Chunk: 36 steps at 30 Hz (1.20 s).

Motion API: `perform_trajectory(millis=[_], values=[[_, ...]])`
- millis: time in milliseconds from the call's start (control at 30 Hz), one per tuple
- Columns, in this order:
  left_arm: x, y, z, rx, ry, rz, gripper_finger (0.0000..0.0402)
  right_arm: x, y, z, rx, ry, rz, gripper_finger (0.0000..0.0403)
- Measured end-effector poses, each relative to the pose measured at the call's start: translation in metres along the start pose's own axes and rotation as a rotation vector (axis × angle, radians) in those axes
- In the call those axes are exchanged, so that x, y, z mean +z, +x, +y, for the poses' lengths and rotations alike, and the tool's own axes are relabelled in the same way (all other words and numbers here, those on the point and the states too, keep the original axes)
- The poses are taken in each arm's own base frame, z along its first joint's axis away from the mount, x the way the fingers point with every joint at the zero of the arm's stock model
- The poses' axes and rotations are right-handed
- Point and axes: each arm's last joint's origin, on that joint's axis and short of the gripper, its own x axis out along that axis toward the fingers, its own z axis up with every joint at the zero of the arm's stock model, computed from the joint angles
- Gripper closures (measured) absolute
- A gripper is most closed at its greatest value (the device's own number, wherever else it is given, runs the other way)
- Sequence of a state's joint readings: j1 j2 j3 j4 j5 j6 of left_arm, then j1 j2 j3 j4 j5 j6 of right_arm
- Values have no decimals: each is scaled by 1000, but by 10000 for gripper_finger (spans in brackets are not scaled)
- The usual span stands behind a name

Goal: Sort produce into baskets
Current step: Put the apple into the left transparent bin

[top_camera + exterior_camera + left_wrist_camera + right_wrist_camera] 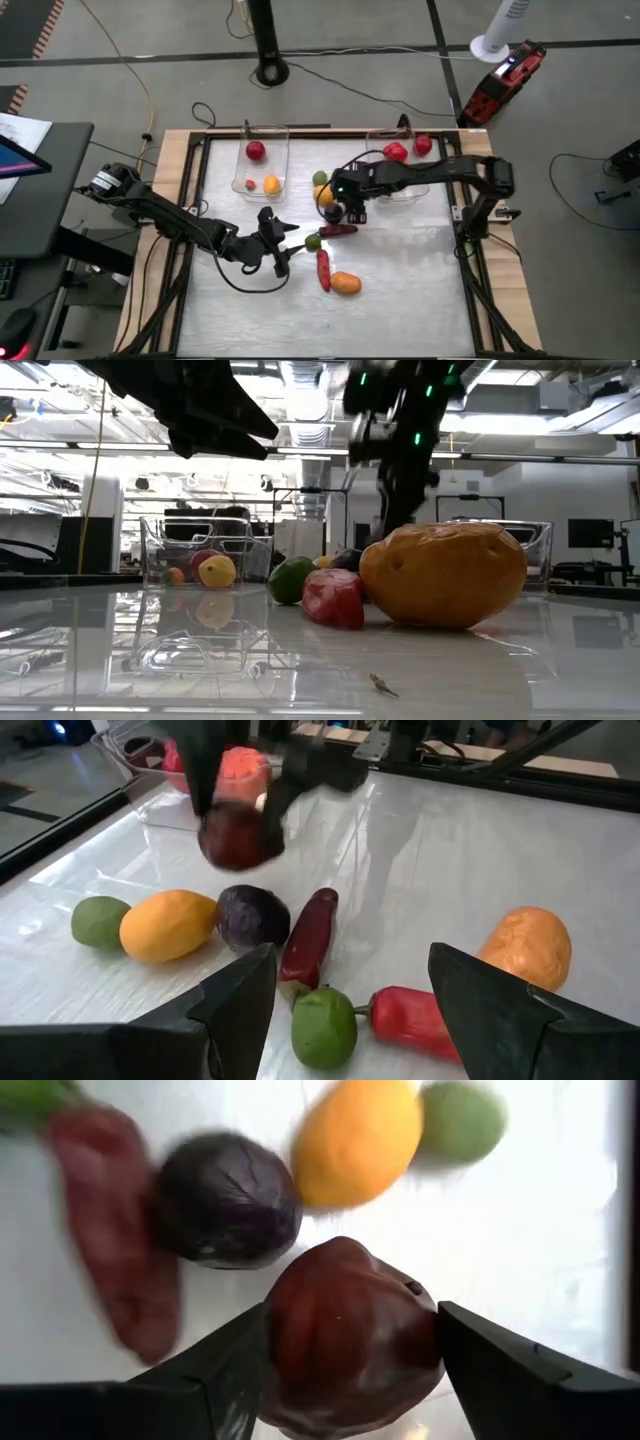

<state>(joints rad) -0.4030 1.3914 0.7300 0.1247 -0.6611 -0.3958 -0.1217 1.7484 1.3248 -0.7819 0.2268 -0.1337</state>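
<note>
Overhead, two baskets (266, 140) show, and the right hand (345, 1345) clamps one dark red fruit (350, 1330).

no readable text, labels, brands, numbers or signs anywhere

Glossy white tabletop (560, 660), clear plastic baskets (190, 550), and produce (443, 573) of seemingly smooth plastic.
</note>
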Motion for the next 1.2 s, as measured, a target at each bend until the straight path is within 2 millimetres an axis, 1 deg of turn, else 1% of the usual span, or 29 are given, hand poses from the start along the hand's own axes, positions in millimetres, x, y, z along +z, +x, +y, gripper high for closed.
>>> perform_trajectory(millis=[133,200,300,433,533,600,667,733,833,933,1000,1067,1200], values=[[0,0,0,0,0,0,152,-1,-47,-1,-21,17,-115,111],[0,0,0,0,0,0,152,-5,-71,-2,-59,34,-180,111],[0,0,0,0,0,0,152,-13,-100,-4,-88,69,-250,112],[0,0,0,0,-5,0,152,-21,-124,-5,-79,108,-319,112],[0,0,0,1,-3,-1,152,-18,-133,-2,-74,112,-395,112],[3,-2,1,4,26,3,152,-12,-132,1,-73,99,-442,112],[14,-10,1,7,28,-26,152,-3,-128,4,-75,77,-487,112],[28,-28,-1,4,17,-87,152,9,-118,6,-70,55,-524,112],[36,-57,-5,0,25,-164,152,27,-102,8,-34,20,-598,112],[34,-85,-7,35,28,-231,152,44,-89,7,-31,3,-697,112],[30,-97,-7,62,27,-259,152,54,-78,4,-18,1,-761,112],[24,-105,-6,98,41,-268,152,63,-68,0,15,1,-822,112],[20,-114,-2,168,43,-296,152,80,-40,-8,68,26,-938,112]])
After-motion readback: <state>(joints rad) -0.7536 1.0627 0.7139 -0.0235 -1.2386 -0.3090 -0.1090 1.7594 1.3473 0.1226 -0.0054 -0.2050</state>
